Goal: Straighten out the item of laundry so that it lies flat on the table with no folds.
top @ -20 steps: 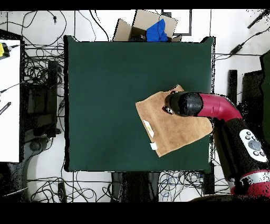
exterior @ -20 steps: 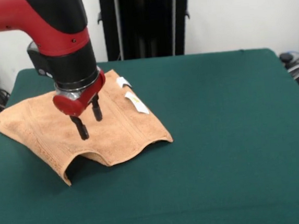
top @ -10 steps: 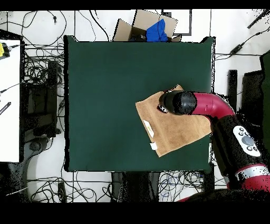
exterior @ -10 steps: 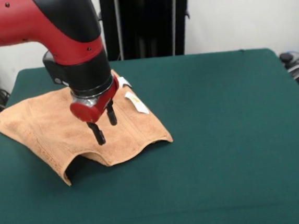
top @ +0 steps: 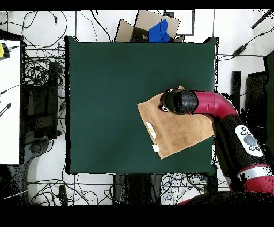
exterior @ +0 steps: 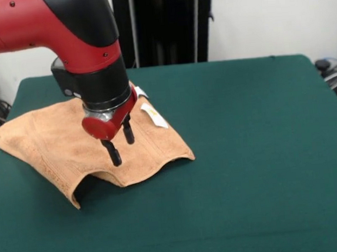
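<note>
hovering over a rumpled towel on green felt

hanging from the red and black arm (exterior: 59, 29), the gripper (exterior: 120, 145) points down over the towel (exterior: 52, 142), its two black fingers (exterior: 112, 153) spread apart and holding nothing; whether the tips touch the cloth cannot be told. the orange-tan towel lies on the table (exterior: 253, 154) near one side edge, one corner reaching that edge. its near hem is lifted in a wave with a dark hollow under it, so it is not flat. two small white tags (exterior: 154, 115) sit on the edge beside the gripper.

the table is a wide square of dark green felt-like cloth, bare apart from the towel. from overhead, the towel (top: 176, 128) sits toward the table's (top: 107, 96) right side, with the arm (top: 214, 107) reaching over it. the floor around is pale tile strewn with black cables (top: 40, 69). a cardboard box (top: 142, 24) with something blue in it stands past the far edge, and a white bench (top: 9, 101) runs along the left. behind the table is a white wall and a black stand (exterior: 162, 23).
</note>
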You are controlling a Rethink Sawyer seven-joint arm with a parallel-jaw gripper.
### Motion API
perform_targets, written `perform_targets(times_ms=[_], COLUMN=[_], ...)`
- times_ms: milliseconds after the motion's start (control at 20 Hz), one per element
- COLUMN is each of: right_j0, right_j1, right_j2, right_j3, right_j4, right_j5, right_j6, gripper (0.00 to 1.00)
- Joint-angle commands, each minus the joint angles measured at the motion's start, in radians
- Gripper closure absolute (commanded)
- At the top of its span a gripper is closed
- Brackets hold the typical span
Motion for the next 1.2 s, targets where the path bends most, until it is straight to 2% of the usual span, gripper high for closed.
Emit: perform_targets(times_ms=[50,250,600,1200], right_j0=[0.033,0.022,0.01,-0.025], right_j1=[-0.006,0.024,0.059,0.144], right_j2=[0.018,-0.006,-0.013,-0.025], right_j3=[-0.037,-0.029,-0.026,-0.022], right_j4=[-0.075,-0.035,-0.02,-0.012], right_j5=[0.082,0.179,0.249,0.277], right_j6=[-0.121,-0.116,-0.095,-0.046], gripper=[0.0,0.0,0.0,0.0])
